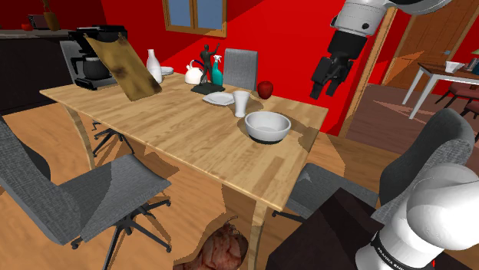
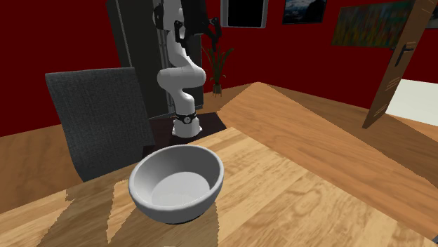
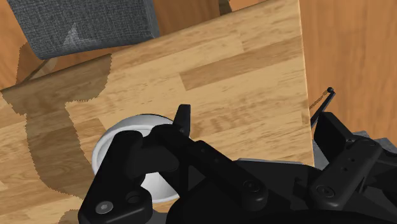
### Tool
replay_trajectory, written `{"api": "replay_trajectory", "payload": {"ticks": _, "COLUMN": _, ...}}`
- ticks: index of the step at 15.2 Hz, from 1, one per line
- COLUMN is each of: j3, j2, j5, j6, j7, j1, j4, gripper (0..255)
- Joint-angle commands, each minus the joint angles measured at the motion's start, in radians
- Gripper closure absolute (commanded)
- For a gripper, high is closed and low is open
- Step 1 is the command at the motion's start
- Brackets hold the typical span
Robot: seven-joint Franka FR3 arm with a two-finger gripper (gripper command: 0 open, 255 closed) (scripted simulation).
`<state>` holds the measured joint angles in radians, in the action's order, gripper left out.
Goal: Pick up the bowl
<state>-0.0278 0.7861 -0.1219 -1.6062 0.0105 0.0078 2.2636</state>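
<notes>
Bowl [image 1: 268,126], white, sits upright on the table [image 1: 192,146] near the corner closest to the stand. Gripper [image 1: 324,92] hangs high off that table corner, fingers apart, holding nothing. Step looks like approach. Next move: centre over the rim, descend, straddle one wall, close. Lettering on the arm [image 1: 430,207] reads FRANKA EMIKA.

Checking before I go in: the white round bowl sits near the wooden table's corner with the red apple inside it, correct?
Not quite. The white round bowl is empty, as the second exterior view shows; the red apple stands on the wooden table, apart from it. The bowl does sit near the table's corner.
</notes>
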Motion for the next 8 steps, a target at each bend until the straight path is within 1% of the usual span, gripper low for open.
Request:
{"api": "replay_trajectory", "payload": {"ticks": 1, "j3": 0.000, "j2": 0.000, "j5": 0.000, "j6": 0.000, "j7": 0.000, "j1": 0.000, "j4": 0.000, "gripper": 0}}
{"api": "replay_trajectory", "payload": {"ticks": 8, "j3": 0.082, "j2": -0.186, "j5": 0.032, "j6": -0.144, "j7": -0.106, "j1": -0.025, "j4": -0.010, "gripper": 0}}
